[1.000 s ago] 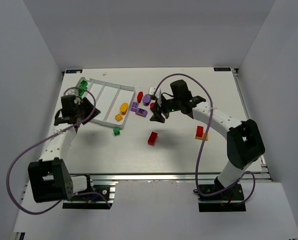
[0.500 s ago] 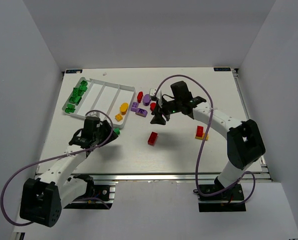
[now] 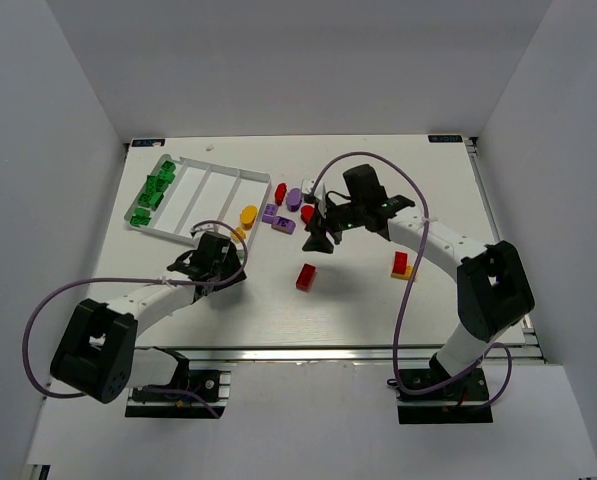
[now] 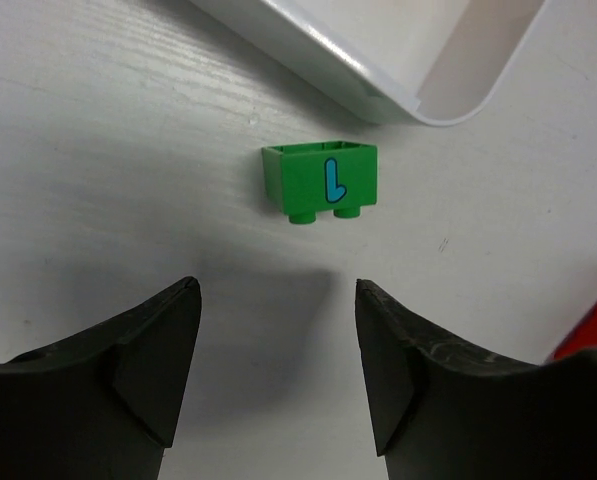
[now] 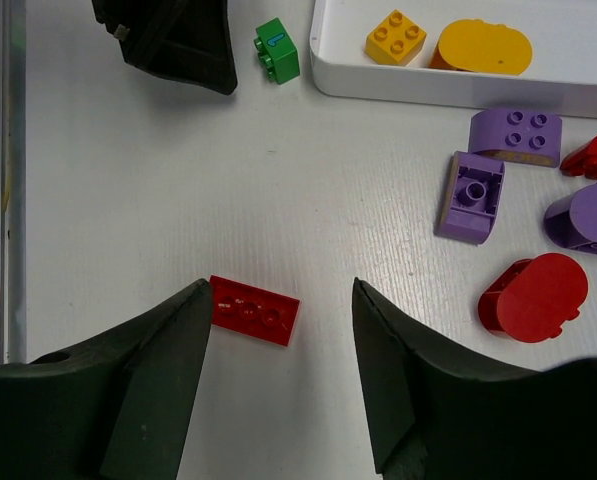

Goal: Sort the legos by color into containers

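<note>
**Left hand open, green brick just ahead by the tray corner**

Your left hand (image 4: 278,300) is the nearer one. Its fingers stand apart and empty, and the green brick (image 4: 320,183) lies on the worktop (image 4: 98,150) just beyond their tips, slightly off-centre toward the right of the wrist view. The brick is tipped on its side, studs facing the hand, long axis across the gap, so you would straddle its length. The tray (image 4: 378,95) has its rounded corner just behind the brick, apart from it, with open worktop on the other side. Your right hand (image 5: 280,295), fingers also apart, hovers over a red brick (image 5: 255,310) well away.
</note>
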`<action>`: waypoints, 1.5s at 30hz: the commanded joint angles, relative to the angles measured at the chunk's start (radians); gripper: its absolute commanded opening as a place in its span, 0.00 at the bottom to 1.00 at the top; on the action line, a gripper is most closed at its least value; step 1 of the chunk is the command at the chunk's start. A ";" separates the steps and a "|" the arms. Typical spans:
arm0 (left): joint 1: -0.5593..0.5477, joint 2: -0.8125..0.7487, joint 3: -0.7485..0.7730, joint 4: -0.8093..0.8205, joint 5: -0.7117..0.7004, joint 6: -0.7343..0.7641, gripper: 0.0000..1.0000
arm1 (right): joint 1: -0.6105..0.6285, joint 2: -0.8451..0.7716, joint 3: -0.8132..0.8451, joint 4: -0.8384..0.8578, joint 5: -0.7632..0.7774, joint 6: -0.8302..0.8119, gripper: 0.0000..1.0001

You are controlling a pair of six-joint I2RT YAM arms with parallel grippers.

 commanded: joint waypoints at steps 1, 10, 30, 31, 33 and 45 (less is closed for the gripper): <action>-0.019 0.028 0.046 0.058 -0.070 0.007 0.73 | -0.002 -0.043 -0.009 0.021 -0.001 0.013 0.63; -0.031 0.120 0.100 0.078 -0.116 0.039 0.73 | -0.002 -0.041 -0.015 0.028 0.003 0.017 0.65; -0.033 0.201 0.149 0.075 -0.170 0.069 0.53 | -0.002 -0.050 -0.034 0.039 0.008 0.019 0.65; -0.033 0.189 0.142 0.077 -0.167 0.067 0.50 | -0.002 -0.050 -0.032 0.038 0.006 0.019 0.65; -0.033 0.167 0.116 0.077 -0.154 0.066 0.36 | -0.002 -0.049 -0.032 0.038 0.005 0.020 0.65; -0.007 -0.115 0.172 -0.123 -0.217 0.091 0.13 | -0.002 -0.050 -0.038 0.039 -0.003 0.016 0.62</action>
